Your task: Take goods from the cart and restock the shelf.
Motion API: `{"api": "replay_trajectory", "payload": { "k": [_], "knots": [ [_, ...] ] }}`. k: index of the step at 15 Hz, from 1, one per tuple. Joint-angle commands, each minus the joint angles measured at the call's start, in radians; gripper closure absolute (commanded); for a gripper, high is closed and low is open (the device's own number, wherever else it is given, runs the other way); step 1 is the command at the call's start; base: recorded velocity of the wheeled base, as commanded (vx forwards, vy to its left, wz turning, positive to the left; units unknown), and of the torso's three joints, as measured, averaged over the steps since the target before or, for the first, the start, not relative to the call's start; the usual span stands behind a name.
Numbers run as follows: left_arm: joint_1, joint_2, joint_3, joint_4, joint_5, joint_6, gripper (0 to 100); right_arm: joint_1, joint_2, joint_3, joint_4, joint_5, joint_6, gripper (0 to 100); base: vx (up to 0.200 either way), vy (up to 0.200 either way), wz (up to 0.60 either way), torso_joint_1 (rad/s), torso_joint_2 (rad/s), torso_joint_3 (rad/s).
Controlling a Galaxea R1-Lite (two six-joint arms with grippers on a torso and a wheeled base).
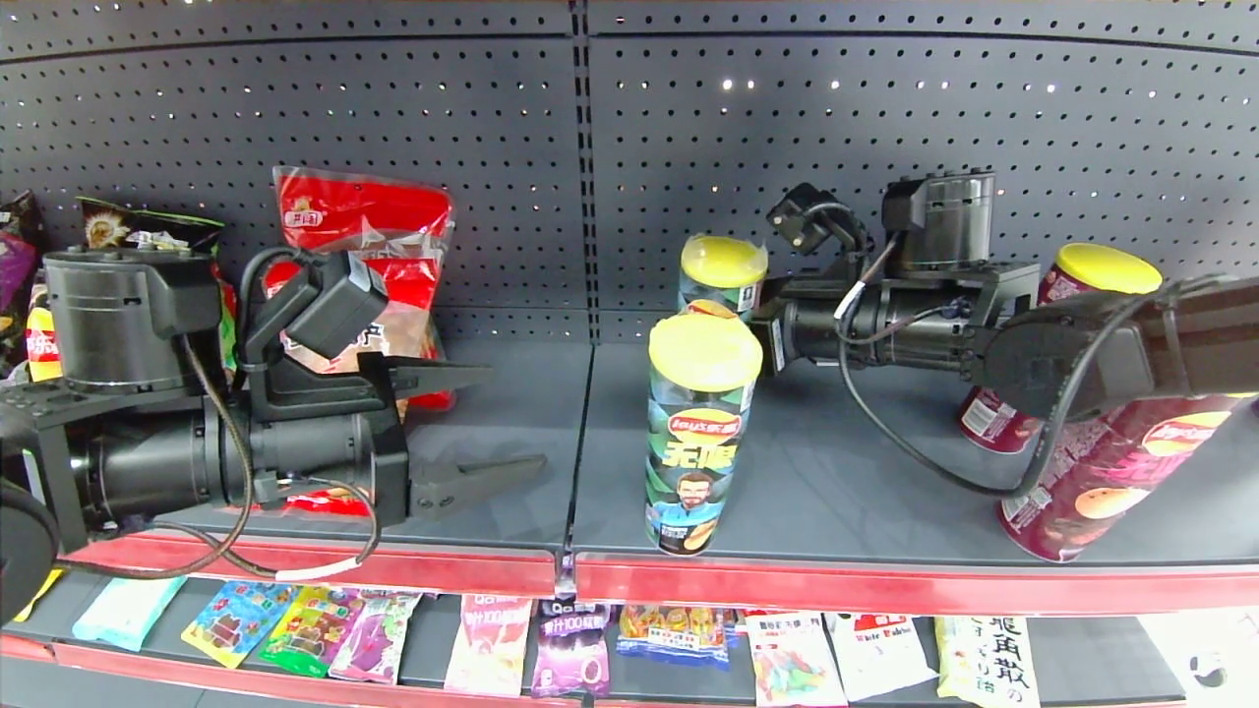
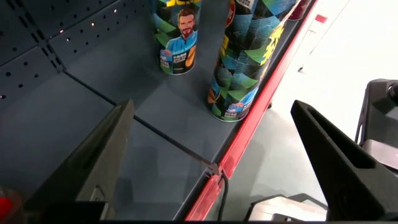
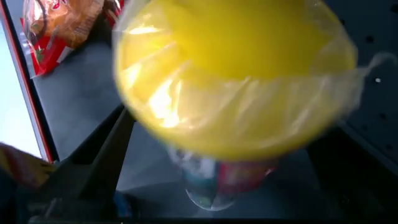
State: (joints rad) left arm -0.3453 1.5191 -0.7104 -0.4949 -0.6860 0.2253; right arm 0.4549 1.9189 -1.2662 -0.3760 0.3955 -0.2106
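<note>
A dark grey shelf deck (image 1: 492, 413) runs across the middle of the head view, backed by a grey pegboard wall (image 1: 885, 118) and edged at the front by a red strip (image 1: 836, 580). Below it, along the bottom of the frame, a lower shelf carries a row of flat snack packets (image 1: 570, 649).

At centre stands a green chip can (image 1: 700, 433) with a yellow lid, near the front edge. A second green can (image 1: 723, 273) stands straight behind it, close to the back wall. Bare deck lies open to either side of this pair.

The left gripper (image 1: 492, 428) sits at lower left, spread wide and holding nothing, level above the front of the deck. A red snack bag (image 1: 379, 246) leans at upper left behind it.

The right gripper (image 1: 765, 324) comes in from the right at the rear can. The front can's lid covers its tip, but it is open and does not grip that can. In the right wrist view the yellow lid (image 3: 236, 81) is close and blurred.

At right, the arm partly covers two purple cans: one with a yellow lid (image 1: 1107, 267), and one tilted can (image 1: 1102, 472) whose top is hidden.
</note>
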Motion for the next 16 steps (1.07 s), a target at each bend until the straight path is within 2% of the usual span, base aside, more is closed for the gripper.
{"api": "replay_trajectory", "payload": {
  "k": [1,5,7,12,16],
  "knots": [
    [0.000,0.003,0.000,-0.001,0.000,0.000,0,-0.009,-0.072,0.056,0.000,-0.017,-0.001,0,0.000,0.000,0.00,0.000,0.00,0.000],
    [-0.004,0.029,0.000,-0.002,0.009,0.006,0,-0.013,-0.138,0.129,0.000,-0.046,-0.001,0,0.000,0.000,0.00,0.000,0.00,0.000],
    [-0.032,0.039,-0.009,-0.002,0.028,0.006,0,-0.013,-0.199,0.185,0.000,-0.069,-0.001,0,0.000,0.000,0.00,0.000,0.00,0.000],
    [-0.050,0.039,-0.007,0.001,0.037,0.006,0,-0.013,-0.331,0.284,0.003,-0.103,-0.003,0,0.000,0.000,0.00,0.000,0.00,0.000],
    [-0.063,0.041,-0.004,-0.001,0.074,0.006,0,-0.013,-0.472,0.403,0.008,-0.115,-0.001,0,0.000,0.000,0.00,0.000,0.00,0.000]
  ]
}}
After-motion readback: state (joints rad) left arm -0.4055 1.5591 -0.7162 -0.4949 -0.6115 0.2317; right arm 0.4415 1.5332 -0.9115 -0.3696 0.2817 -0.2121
